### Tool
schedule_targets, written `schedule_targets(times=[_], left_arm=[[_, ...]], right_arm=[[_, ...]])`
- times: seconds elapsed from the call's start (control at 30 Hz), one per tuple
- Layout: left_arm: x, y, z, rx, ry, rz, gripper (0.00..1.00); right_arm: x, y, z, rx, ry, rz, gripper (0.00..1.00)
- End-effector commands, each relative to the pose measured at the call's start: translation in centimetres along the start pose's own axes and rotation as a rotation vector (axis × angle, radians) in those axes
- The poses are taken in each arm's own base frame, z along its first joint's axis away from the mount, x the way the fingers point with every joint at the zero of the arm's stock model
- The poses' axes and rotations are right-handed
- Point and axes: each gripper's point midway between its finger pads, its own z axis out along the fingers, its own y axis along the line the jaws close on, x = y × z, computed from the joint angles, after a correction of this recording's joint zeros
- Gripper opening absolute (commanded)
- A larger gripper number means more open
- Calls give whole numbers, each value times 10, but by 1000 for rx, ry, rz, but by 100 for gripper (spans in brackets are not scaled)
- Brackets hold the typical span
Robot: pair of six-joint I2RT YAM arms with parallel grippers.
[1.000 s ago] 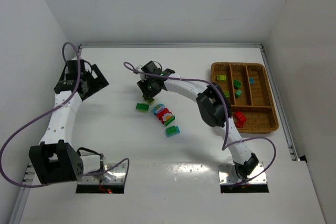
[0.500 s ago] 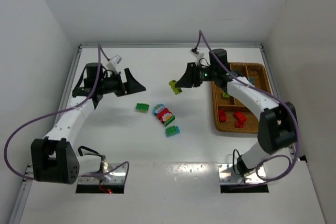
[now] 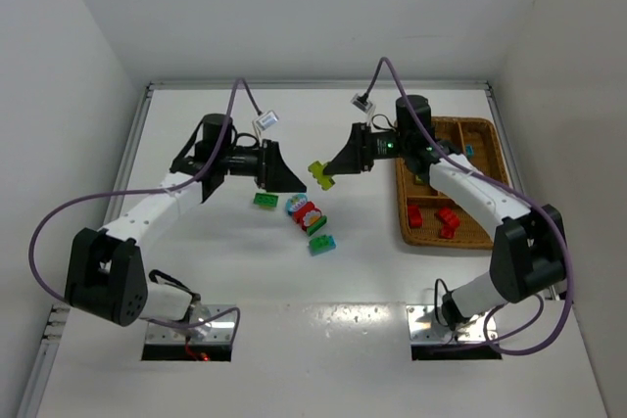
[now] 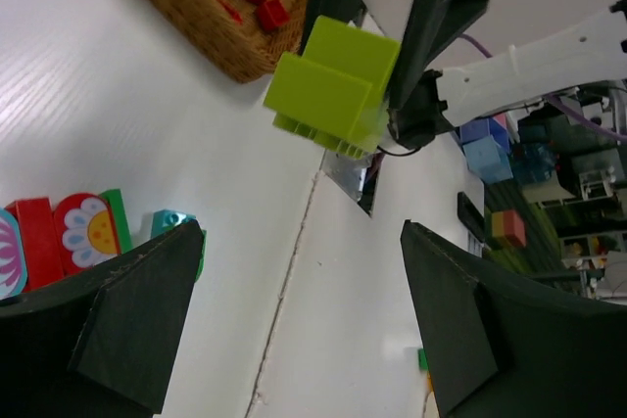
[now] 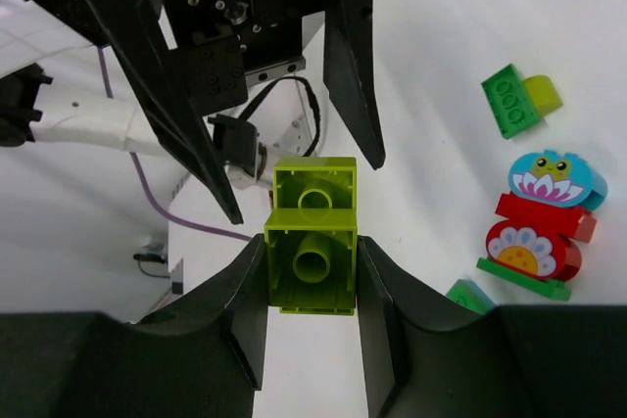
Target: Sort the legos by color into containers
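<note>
Overhead view spans the table (image 3: 294, 286); 2 close wrist views face each other, sharing the lime brick (image 5: 313, 237).

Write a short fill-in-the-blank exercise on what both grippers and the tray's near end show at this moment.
1. The small plastic studded brick clamped in the right gripper is ___ green.
2. The left gripper faces that brick with its jaws ___.
3. The bricks lying at the near end of the brown woven wicker tray are ___.

Missing words: lime; open; red.
</note>
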Motion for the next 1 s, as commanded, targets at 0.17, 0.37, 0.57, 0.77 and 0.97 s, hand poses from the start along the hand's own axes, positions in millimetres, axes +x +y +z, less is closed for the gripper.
schedule_targets(times=[0.17,0.37,0.57,0.77,0.97], left_arm=[[-22,-41,5,204,16,229,91],[-23,-50,14,249,43,266,88],[-22,-51,18,271,64,254,75],[-24,-54,18,281,63,272,51],[-19,-50,15,275,79,251,27]], right_arm=[[-1,33,-1,-125,30,-82,21],[-1,40,4,-149,46,-93,21],[3,43,10,-170,69,-90,21],[5,39,11,-166,76,-83,21],[-8,25,6,-62,10,-74,21]])
